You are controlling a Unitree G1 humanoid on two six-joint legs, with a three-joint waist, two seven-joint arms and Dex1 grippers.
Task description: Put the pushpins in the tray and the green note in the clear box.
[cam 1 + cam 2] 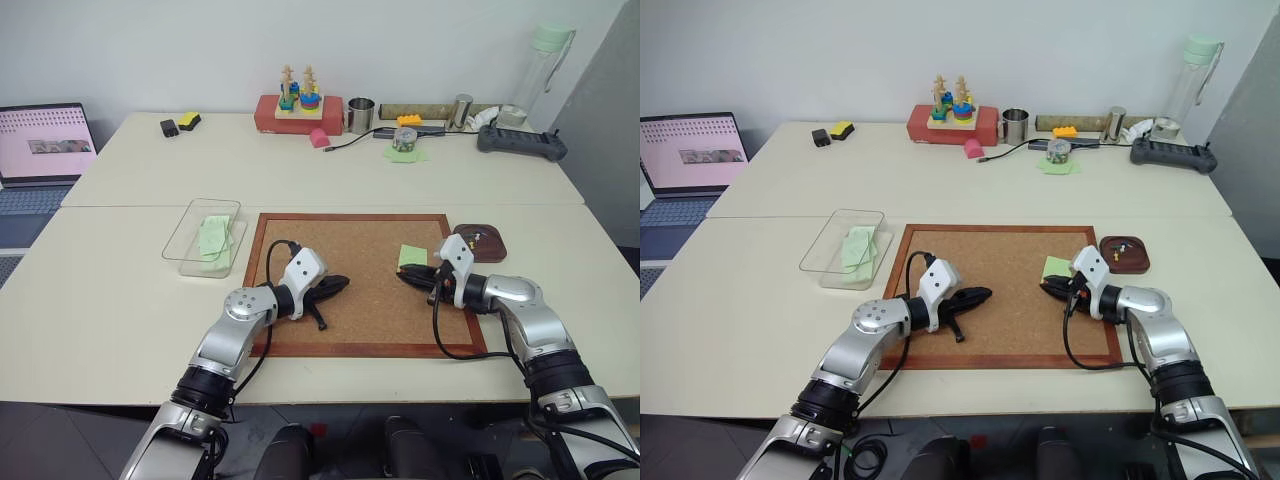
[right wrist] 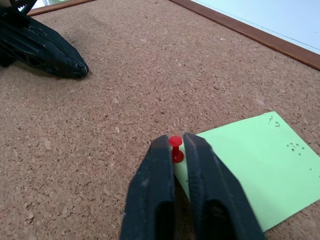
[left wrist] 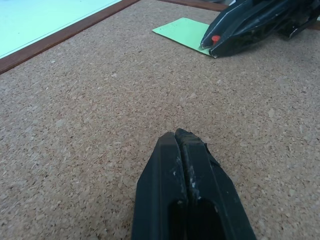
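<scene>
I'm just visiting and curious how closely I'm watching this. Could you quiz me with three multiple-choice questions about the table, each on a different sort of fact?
1. Where does the green note lie?
A on the cork board
B in the tray
C on the laptop

2. What colour is the pushpin between the right gripper fingers?
A blue
B red
C white

3. How is the left gripper?
A shut, holding nothing
B wide open
C holding the note

Answers: 1 A, the note lies flat on cork; 2 B, its head is red; 3 A, its fingers meet over bare cork.

Left arm (image 1: 240, 325) bent inward, fingers (image 3: 187, 170) pressed together, right fingers (image 2: 155, 190) pinched shut, angled low.
</scene>
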